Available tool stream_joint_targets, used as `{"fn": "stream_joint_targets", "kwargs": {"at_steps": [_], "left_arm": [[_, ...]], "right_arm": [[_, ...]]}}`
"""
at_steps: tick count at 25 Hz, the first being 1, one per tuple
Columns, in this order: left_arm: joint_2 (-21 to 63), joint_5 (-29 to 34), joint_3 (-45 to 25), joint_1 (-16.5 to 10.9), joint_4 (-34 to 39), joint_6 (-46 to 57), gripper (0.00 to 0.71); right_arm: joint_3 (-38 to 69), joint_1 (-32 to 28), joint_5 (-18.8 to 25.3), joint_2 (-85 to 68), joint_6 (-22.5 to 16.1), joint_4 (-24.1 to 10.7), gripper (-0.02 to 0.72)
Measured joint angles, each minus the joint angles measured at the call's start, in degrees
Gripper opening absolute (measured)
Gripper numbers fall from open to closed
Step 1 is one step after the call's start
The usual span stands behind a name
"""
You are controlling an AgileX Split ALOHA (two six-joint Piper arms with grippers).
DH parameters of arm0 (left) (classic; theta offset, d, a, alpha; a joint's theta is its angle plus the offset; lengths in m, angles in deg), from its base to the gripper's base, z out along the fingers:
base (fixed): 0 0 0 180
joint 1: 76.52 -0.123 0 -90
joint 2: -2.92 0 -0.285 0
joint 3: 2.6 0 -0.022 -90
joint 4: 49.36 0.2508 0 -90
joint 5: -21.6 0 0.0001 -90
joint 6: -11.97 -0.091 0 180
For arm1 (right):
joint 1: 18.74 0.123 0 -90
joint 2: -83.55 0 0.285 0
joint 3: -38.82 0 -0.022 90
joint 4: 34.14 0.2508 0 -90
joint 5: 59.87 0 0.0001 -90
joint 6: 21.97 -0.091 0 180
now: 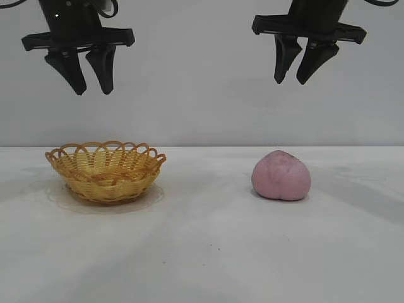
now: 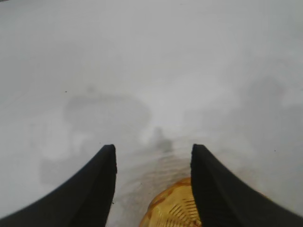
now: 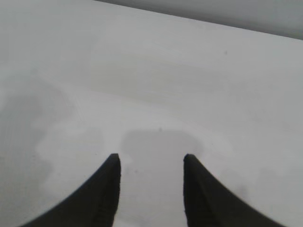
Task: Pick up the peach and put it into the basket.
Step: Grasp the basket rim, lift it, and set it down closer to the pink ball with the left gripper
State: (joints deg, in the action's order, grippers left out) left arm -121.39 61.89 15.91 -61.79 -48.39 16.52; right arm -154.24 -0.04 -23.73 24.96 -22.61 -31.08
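Pink peach (image 1: 281, 175) sits on the white table (image 1: 202, 252), well apart from the wicker basket (image 1: 105, 172). My left gripper (image 1: 92, 93) and right gripper (image 1: 290, 83) hang high above, both partly open, holding nothing.

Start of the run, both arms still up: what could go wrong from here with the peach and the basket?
1. The peach is round and lies free on the table; the open right tool, high above it, might nudge it into a roll.
2. The basket is shallow and looks light; a high drop may bounce the peach out or tip it.
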Motion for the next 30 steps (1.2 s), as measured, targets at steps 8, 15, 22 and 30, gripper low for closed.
{"fn": "stream_joint_targets", "kwargs": {"at_steps": [8, 15, 22, 30], "left_arm": [[0.00, 0.33, 2.50, 0.00, 0.10, 0.00, 0.351], [0.00, 2.65, 2.54, 0.00, 2.22, -0.11, 0.351], [-0.23, 12.08, 2.64, 0.00, 6.42, -5.93, 0.307], [-6.41, 15.88, 2.68, 0.00, 1.42, -14.49, 0.302]], "right_arm": [[0.00, 0.00, 0.00, 0.00, 0.00, 0.00, 0.309], [0.00, 0.00, 0.00, 0.00, 0.00, 0.00, 0.309], [0.00, 0.00, 0.87, 0.00, 0.00, 0.00, 0.309], [0.00, 0.00, 1.37, 0.00, 0.96, 0.00, 0.309]]}}
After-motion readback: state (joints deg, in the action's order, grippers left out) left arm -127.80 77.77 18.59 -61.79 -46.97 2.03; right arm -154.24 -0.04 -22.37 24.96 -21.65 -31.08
